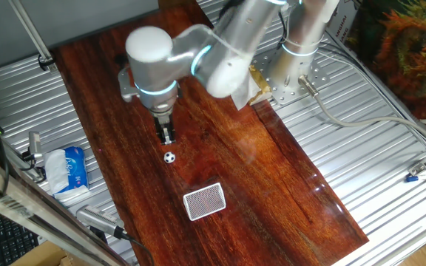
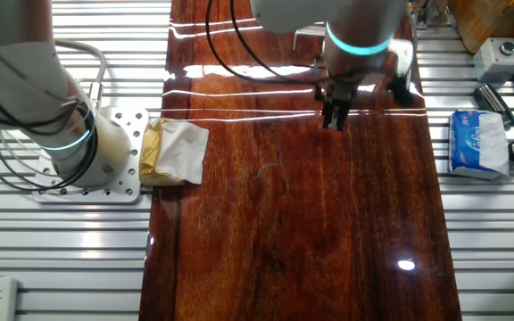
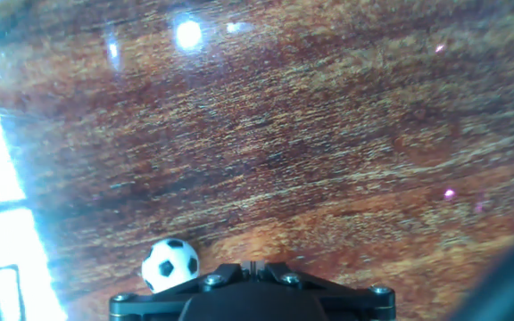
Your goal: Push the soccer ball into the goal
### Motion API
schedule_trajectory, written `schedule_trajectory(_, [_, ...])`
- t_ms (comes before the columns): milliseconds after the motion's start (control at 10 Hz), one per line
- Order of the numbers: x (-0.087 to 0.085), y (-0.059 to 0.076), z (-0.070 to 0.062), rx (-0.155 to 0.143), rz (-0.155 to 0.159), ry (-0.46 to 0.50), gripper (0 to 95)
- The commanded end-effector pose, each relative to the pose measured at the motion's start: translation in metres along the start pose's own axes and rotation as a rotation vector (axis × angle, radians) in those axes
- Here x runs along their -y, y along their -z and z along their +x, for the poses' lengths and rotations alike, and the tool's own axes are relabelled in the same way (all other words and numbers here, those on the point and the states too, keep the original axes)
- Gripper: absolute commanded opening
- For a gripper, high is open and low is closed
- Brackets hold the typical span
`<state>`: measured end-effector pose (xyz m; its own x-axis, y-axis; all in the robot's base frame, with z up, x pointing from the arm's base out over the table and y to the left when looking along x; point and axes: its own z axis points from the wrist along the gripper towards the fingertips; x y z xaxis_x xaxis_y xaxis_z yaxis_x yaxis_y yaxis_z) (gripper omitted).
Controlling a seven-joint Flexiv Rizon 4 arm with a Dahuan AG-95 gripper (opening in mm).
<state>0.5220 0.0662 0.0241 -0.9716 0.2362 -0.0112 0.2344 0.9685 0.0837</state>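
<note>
Seen from one fixed camera: gripper (image 1: 168,137) hanging low over the dark wooden table (image 1: 272,177), fingers pointing down and close together, though whether fully closed cannot be told. Just beyond the fingertips, on the bare wood, the ball (image 1: 169,157), near but apart from the gripper. Farther along the same line, well apart from the ball, the goal (image 1: 204,202), lying on the table with its grey mesh facing up. Off the wood, on the ribbed metal at the left, a blue-and-white tissue packet (image 1: 69,169). From the other fixed camera: gripper (image 2: 334,116) low over the far part of the table (image 2: 293,232), ball out of sight and goal partly hidden behind the arm; a yellowish cloth (image 2: 173,152) at the table's left edge beside the arm's base (image 2: 70,147), the packet (image 2: 478,144) at the right. From the hand camera: ball (image 3: 169,265) at the bottom left, resting on the wood just beside the dark gripper housing; fingertips not visible.
</note>
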Motion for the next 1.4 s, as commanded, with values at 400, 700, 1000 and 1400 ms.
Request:
schedule_trajectory(400, [-0.0025, 0.0168, -0.0086, 0.034, 0.174, 0.200, 0.0])
schedule_trajectory(700, [-0.0025, 0.0165, -0.0086, 0.025, 0.194, 0.216, 0.0])
schedule_trajectory(1000, [-0.0025, 0.0165, -0.0086, 0.017, 0.201, 0.224, 0.0])
schedule_trajectory(1400, [-0.0025, 0.0165, -0.0086, 0.019, 0.208, 0.213, 0.0])
